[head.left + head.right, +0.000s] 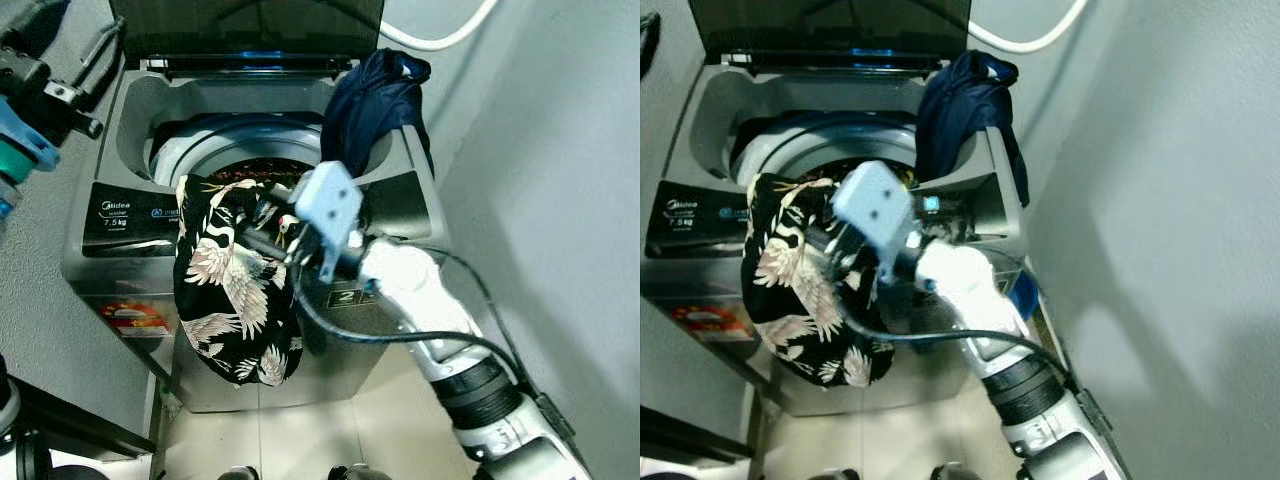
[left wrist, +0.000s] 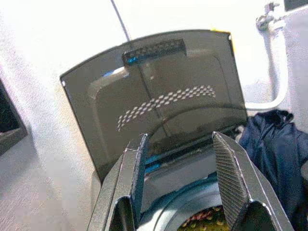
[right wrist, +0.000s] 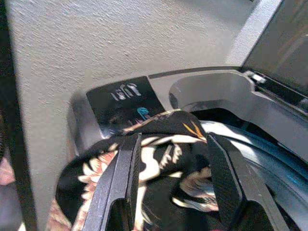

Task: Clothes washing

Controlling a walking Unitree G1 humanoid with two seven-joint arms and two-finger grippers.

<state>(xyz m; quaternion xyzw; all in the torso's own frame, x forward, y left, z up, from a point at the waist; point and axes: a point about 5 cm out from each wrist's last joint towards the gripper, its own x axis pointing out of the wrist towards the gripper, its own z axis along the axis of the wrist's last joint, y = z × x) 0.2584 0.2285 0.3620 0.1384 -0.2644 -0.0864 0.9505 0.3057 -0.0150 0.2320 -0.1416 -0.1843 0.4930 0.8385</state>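
Observation:
A grey top-loading washing machine (image 1: 130, 215) stands with its dark lid (image 1: 240, 25) raised and its drum (image 1: 250, 150) exposed. A black garment with a white crane print (image 1: 235, 300) drapes over the front rim and hangs down the machine's front. A navy garment (image 1: 370, 100) lies heaped on the right rear corner. My right gripper (image 3: 173, 139) is open, its fingers (image 3: 122, 178) straddling the top of the patterned garment at the rim. My left gripper (image 2: 179, 137) is raised at the machine's left, open and holding nothing, facing the lid.
A grey wall (image 1: 560, 200) runs close along the machine's right side. A white hose (image 1: 440, 40) curves behind the lid. Pale tiled floor (image 1: 300, 440) lies in front. A dark frame (image 1: 60, 420) sits low on the left.

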